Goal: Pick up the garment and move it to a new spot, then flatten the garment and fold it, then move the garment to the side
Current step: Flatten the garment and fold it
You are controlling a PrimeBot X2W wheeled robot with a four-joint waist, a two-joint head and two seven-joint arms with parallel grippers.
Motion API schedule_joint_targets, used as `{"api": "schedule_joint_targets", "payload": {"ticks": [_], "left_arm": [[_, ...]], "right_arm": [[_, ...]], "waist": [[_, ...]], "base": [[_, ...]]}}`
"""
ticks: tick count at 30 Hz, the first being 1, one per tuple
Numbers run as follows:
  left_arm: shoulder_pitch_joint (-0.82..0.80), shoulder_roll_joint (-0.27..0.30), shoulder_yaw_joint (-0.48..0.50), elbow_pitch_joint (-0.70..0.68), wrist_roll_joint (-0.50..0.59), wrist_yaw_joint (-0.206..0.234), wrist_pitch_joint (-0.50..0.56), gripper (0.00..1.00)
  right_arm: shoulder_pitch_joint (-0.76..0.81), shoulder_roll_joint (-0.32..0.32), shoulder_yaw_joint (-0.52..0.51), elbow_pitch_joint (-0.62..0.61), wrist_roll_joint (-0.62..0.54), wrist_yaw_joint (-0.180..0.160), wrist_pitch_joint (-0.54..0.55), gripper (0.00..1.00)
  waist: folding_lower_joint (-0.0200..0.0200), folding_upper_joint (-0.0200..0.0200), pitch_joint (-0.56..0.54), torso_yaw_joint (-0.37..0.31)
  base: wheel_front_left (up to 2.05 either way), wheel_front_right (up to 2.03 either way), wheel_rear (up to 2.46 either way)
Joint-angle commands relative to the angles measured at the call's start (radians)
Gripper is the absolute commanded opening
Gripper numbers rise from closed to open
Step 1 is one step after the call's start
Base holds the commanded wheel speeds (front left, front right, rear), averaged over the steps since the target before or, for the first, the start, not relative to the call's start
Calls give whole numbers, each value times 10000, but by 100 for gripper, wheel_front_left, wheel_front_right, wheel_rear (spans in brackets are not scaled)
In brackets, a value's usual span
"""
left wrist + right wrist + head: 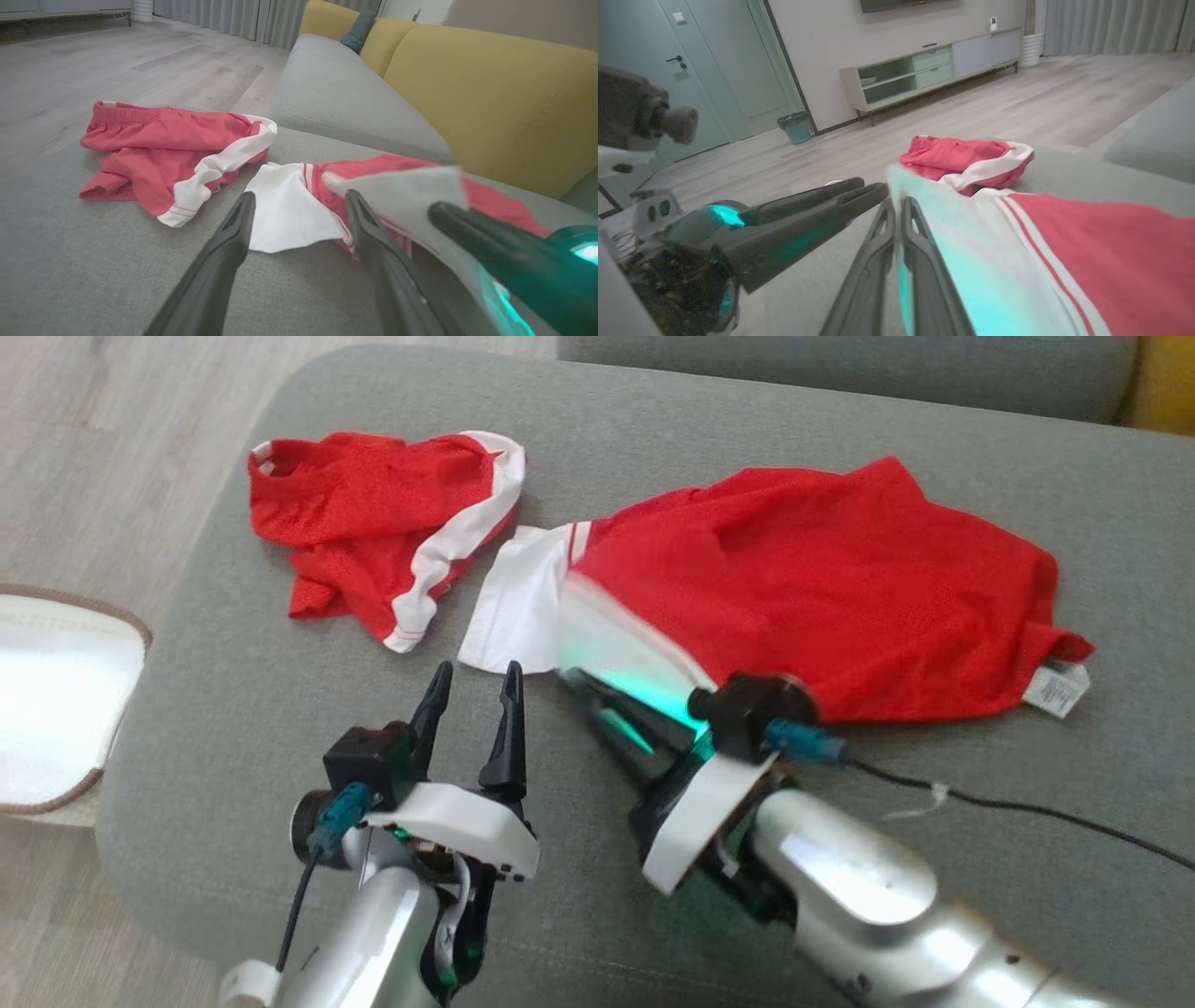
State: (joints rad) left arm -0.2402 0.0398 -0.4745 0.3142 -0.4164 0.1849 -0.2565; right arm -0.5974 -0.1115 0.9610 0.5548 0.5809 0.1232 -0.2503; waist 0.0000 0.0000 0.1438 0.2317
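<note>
Head view: the red garment [822,588] lies across the centre and right of the frame on the grey sofa cushion [233,728]. Its body is mostly spread out, with some wrinkles, and a white care label [1055,689] pokes out at its right corner. Its white-trimmed sleeve reaches toward the lower middle of the frame. There the right hand [574,679] has its two dark fingers pressed together on the edge of that white cloth. The right wrist view shows the same thing, with the fingers meeting tip to tip and pale fabric rising between and beside them. The pinched strip looks blurred and a little lifted, while the rest of the garment rests on the cushion.

The left hand [478,677] hovers just left of the sleeve at lower centre with its fingers well apart, holding nothing. Its tips are near the white cloth but do not appear to touch it.

A second piece, red shorts with a white stripe [373,523], sits bunched at the upper left, apart from the garment and untouched.

By my reading the task is at the flattening stage. A grip on the garment is made, and the piece already lies largely spread on the cushion. The rest is all left to do: getting it fully flat, folding it and setting it aside. The open left hand seems placed to take a second hold on the sleeve.
</note>
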Motion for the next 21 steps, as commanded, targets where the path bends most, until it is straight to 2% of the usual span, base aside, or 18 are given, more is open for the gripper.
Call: {"api": "schedule_joint_targets", "payload": {"ticks": [1,4,6,9,10,15,21], "left_arm": [[-151,105,231,-244,-38,7,-53,100],[-86,105,224,-210,-23,44,-53,100],[-24,105,211,-175,-26,80,-53,100],[31,105,133,-11,-103,35,-53,100],[31,105,133,-11,-103,35,-53,100],[29,105,-150,469,-334,-33,-53,100],[63,104,65,1288,-617,287,-53,100]], "right_arm": [[-47,225,379,-234,462,75,-60,100],[-148,-13,711,-216,956,75,-90,100],[-186,-239,556,-218,1106,75,-104,100],[-43,-613,-311,-306,1035,75,-109,100],[-43,-613,-311,-306,1035,75,-109,100],[553,-953,-2185,-137,422,75,-112,100],[1178,-928,-3683,-161,-259,75,-113,100]], "waist": [[0,0,23,79],[0,0,36,-9],[0,0,27,-155],[0,0,41,-440],[0,0,41,-440],[0,0,65,-1041],[0,0,120,-1715]], "base": [[0,0,0],[0,0,0],[0,0,0],[0,0,0],[0,0,0],[0,0,0],[0,0,0]]}}
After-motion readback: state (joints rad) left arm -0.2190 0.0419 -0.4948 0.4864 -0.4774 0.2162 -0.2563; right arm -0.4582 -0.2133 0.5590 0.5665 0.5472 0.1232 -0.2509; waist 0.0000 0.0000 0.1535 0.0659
